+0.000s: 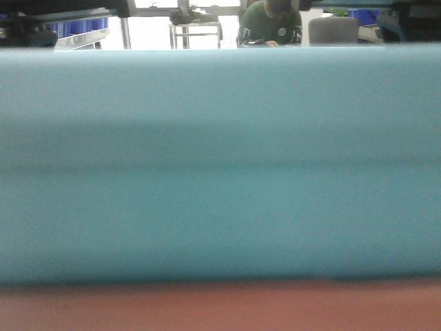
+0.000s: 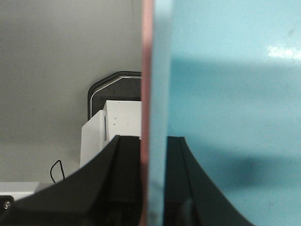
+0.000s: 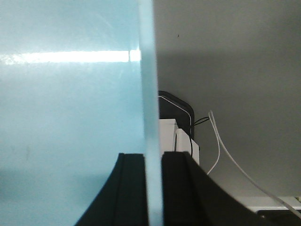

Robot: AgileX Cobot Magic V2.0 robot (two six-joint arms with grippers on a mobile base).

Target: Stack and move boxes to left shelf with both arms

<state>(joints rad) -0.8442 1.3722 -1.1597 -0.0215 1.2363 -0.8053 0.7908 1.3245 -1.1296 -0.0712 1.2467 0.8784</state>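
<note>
Left gripper [image 2: 153,141] clamped the nested walls of pink box [image 1: 220,307] and blue box [image 1: 220,165]; right gripper [image 3: 154,157] pinched the blue wall. Both filled your front view, so level, matched arm travel was required.

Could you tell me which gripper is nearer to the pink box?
Left. The left gripper clamps the pink box and blue box walls together; the right gripper clamps only blue, with no pink in view.

The front view faces forward, very near the long side of the light sky-blue matte plastic bin [image 1: 220,165]. Each wrist view looks edge-on along one end wall of that bin, close; all three share it.
</note>
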